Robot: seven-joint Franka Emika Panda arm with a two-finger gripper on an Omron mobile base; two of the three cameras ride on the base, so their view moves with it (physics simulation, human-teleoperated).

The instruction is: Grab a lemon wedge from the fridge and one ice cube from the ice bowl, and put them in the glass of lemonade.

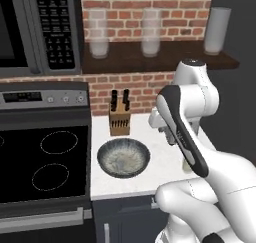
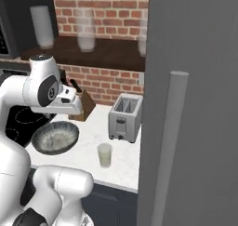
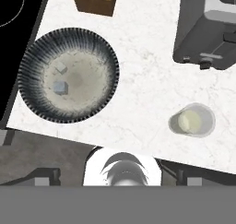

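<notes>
Claw: spread wide, empty, high above desk (image 3: 147,80), facing down.
Ice bowl (image 3: 69,75): on desk, two cubes (image 3: 60,87) inside, left of glass of lemonade (image 3: 191,120).
Fridge (image 2: 195,104): shut, at arm's right; lemon wedge unseen.

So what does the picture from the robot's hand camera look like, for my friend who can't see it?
Looking straight down on a white counter: a wide dark ice bowl with two small ice cubes sits left, and a small glass of lemonade stands apart to its right. A grey toaster is at the top right, a wooden knife block at the top.
</notes>
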